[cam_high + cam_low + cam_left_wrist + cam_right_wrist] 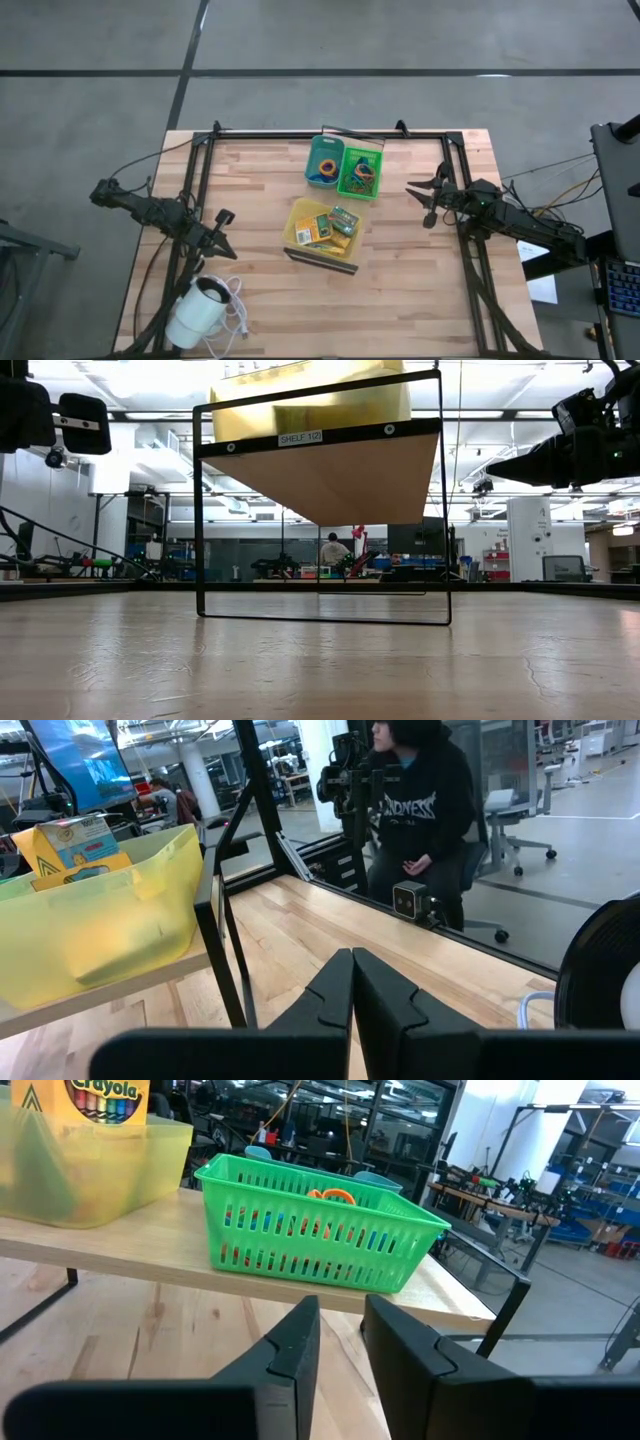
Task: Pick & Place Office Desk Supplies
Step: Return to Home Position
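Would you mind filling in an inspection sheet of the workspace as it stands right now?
Surface: wooden table carrying a black-framed shelf.
Job's things: blue bin, green bin and yellow bin on the shelf, supplies inside.
Clutter: white round device on the table by the left arm.
Tools: left tool shut, empty, left of the shelf; right tool open, empty, right of it.
Cables: device's cord on the table; wires behind the right arm.
Surroundings: seated person beyond the table.
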Available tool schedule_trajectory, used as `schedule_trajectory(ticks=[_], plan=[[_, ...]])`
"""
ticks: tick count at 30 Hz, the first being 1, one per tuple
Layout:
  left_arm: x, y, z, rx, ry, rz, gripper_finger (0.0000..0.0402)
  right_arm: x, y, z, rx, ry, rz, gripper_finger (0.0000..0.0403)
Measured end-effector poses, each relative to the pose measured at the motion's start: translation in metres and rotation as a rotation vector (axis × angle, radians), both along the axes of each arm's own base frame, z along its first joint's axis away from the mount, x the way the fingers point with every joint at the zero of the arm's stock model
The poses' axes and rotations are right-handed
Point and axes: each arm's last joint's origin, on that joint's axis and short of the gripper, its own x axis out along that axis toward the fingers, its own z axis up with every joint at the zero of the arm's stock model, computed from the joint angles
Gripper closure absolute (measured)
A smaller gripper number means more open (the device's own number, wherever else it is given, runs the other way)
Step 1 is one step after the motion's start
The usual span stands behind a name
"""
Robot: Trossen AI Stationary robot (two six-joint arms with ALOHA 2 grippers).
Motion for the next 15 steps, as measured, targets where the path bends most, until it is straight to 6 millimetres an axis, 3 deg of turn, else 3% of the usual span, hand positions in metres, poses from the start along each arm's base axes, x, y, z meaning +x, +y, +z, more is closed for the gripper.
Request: schedule_trajectory(ticks=[15], plan=[[0.0,0.0,0.0,0.0,0.0,0.0,0.039,0.0,0.0,0.0,0.0,0.0,0.0,0.0315]])
